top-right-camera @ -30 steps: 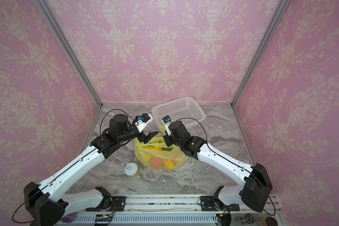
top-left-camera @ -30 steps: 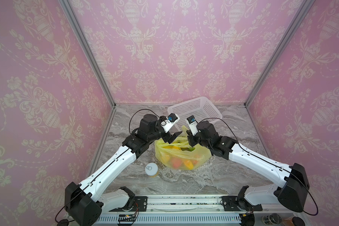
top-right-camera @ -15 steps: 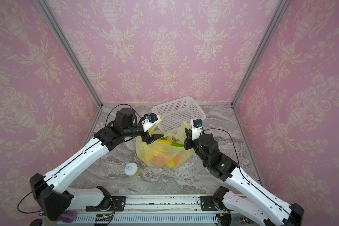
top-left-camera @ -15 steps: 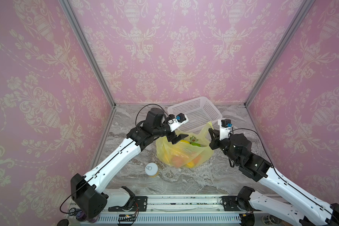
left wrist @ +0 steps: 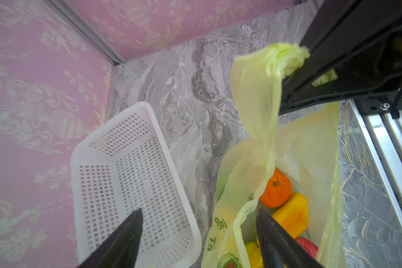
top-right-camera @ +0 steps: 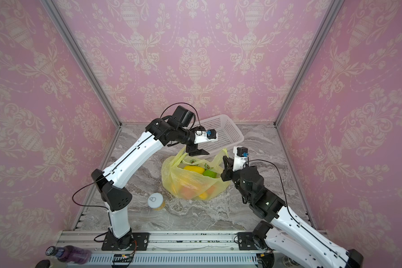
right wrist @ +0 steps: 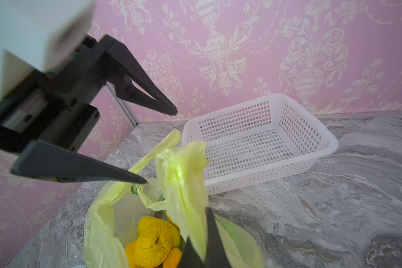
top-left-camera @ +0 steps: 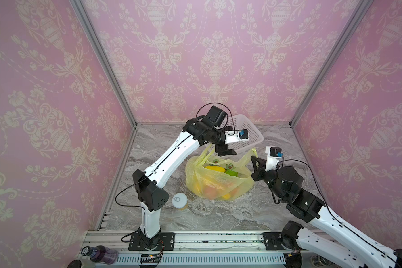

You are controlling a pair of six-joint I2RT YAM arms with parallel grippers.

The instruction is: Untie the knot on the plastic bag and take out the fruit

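Right gripper is clamped on one handle of the plastic bag, holding it up; left gripper hangs jaws apart, empty, just above the bag's gaping mouth; the fruit sits inside the bag on the marble table, beside the white basket.

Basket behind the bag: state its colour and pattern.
White basket, gridded with small holes; clearest in right wrist view.

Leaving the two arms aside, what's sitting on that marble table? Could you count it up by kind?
Plastic bag with fruit inside: 1
White perforated basket: 1
Can with a pull-tab lid: 1
Total: 3; the fruit in the bag overlaps too much to count.
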